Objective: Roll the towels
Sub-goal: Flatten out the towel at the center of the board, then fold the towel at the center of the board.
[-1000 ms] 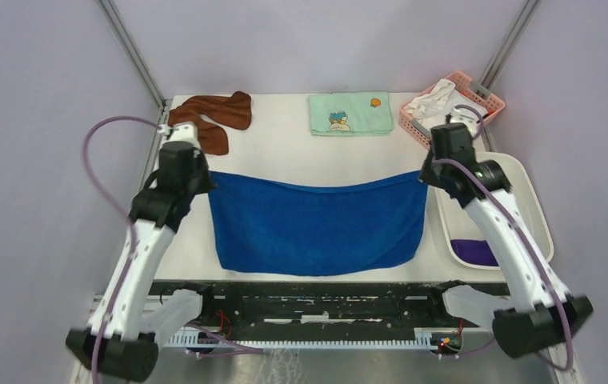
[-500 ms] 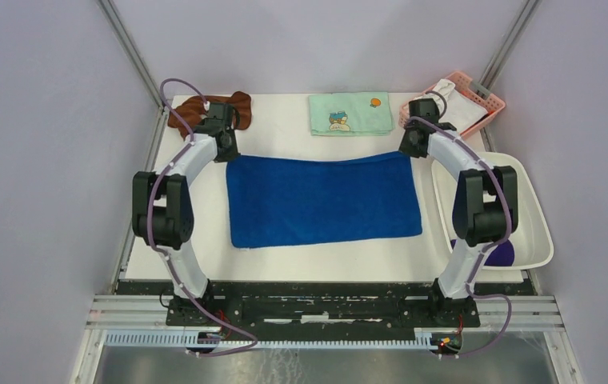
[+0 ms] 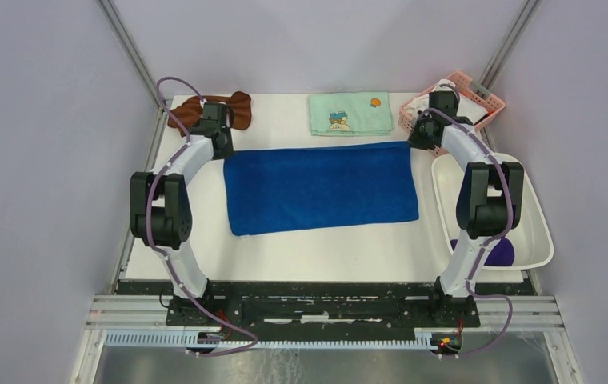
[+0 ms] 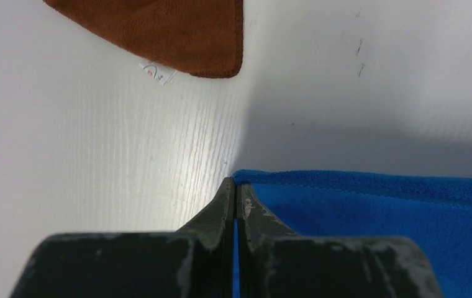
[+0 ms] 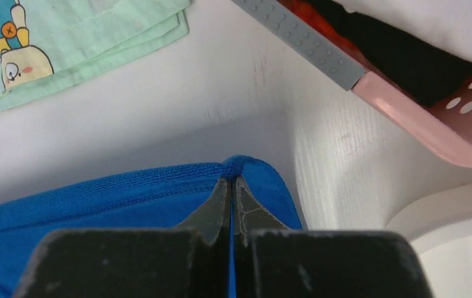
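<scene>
Towels rolled so far, by your reckoning?

One that I can see. The royal blue towel (image 3: 321, 188) is spread out over the middle of the table (image 3: 317, 252), its far edge held up, with no roll begun. The rust-brown towel (image 3: 239, 106) sits crumpled at the far left corner, and the dark purple towel (image 3: 499, 253) lies rolled up in the white bin (image 3: 525, 188) on the right. I judge the blue and brown ones are yet to do.

And the grippers?

One is at each far corner of the blue one. The left gripper (image 4: 234, 197) has its fingers pressed together on the left corner's hem, with blue cloth showing between them. The right gripper (image 5: 230, 186) pinches the right corner, which puckers at its tips.

Surface and room?

White tabletop with a faint wood grain and a few scuffs, and a small paper tag (image 4: 156, 72) beside the brown towel. A pale green cartoon-print towel (image 3: 350, 113) lies folded at the far edge. A pink basket (image 3: 489, 100) holding a white cloth (image 3: 443, 86) stands at the far right. Plain pale walls close in three sides — metal struts run up the two far corners.
</scene>
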